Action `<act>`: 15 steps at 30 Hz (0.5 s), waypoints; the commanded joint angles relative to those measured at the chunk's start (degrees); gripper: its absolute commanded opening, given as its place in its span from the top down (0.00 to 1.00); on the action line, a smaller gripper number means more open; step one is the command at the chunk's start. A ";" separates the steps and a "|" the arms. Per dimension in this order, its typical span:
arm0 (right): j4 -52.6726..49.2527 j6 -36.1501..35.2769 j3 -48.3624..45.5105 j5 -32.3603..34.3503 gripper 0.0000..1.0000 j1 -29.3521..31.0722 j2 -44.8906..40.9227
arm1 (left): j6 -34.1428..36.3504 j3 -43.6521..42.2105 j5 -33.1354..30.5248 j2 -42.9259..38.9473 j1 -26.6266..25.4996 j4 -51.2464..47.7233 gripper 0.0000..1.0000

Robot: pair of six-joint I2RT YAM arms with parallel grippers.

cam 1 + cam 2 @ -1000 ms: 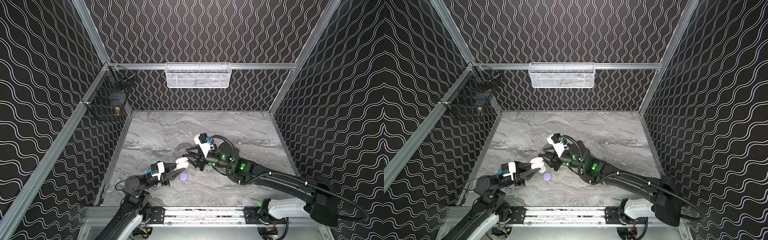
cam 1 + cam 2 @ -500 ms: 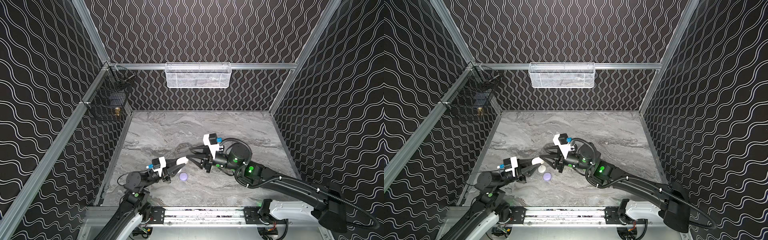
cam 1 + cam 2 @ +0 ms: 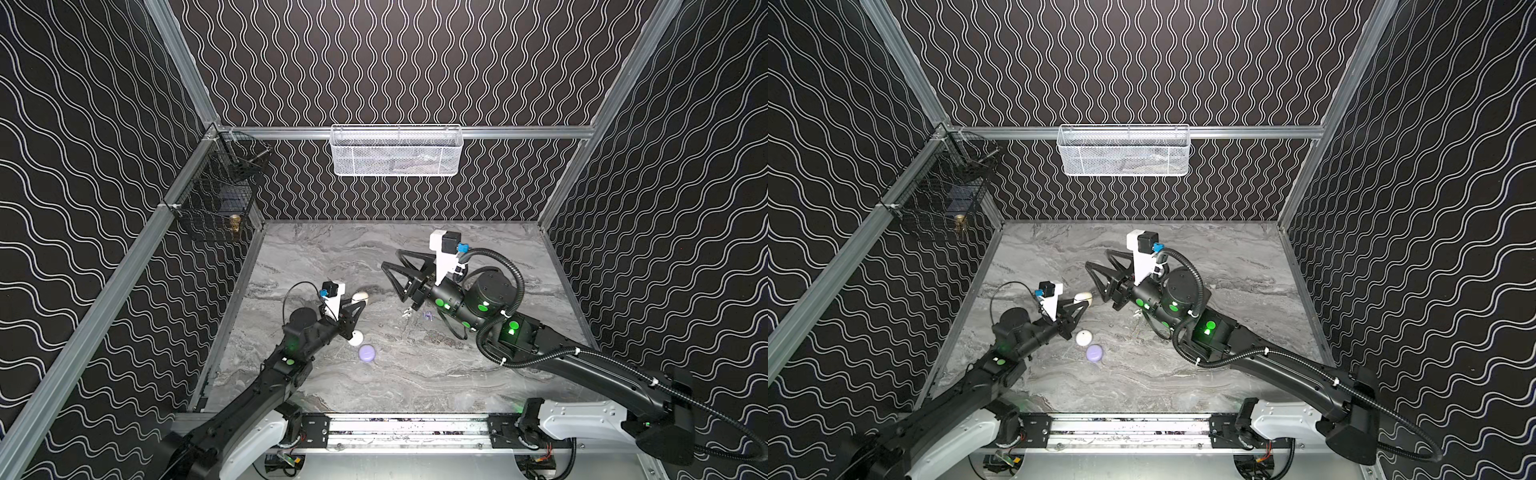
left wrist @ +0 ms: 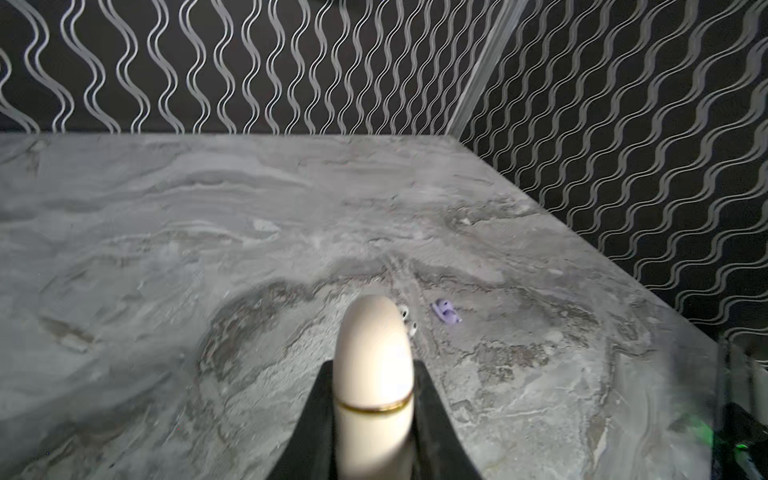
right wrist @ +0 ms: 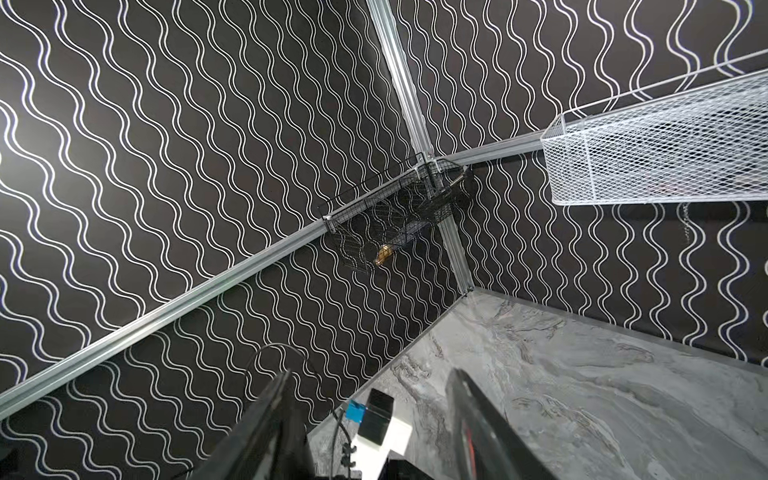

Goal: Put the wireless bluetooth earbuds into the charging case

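My left fingers (image 3: 356, 307) are clamped on the closed cream charging case (image 4: 374, 353), and my right fingers (image 5: 270, 419) stand apart with nothing between them, raised above the counter (image 3: 316, 257). The white earbuds (image 4: 406, 318) and a lavender earbud (image 4: 446, 311) lie on the counter between that case and my right arm; a white round case (image 3: 356, 337) and a lavender round case (image 3: 367, 353) sit near my left fingers

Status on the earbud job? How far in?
Done: nothing visible; white earbuds and lavender earbuds lie loose on the table. In hand: left gripper clamps a cream case that looks closed. Right gripper is open, empty. Left: open case, pick and seat buds; white case and lavender case lie aside.
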 commanded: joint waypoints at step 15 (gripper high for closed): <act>6.12 3.64 -1.53 -10.63 0.42 -8.97 3.90 | -5.29 3.45 0.35 23.59 7.87 11.09 1.00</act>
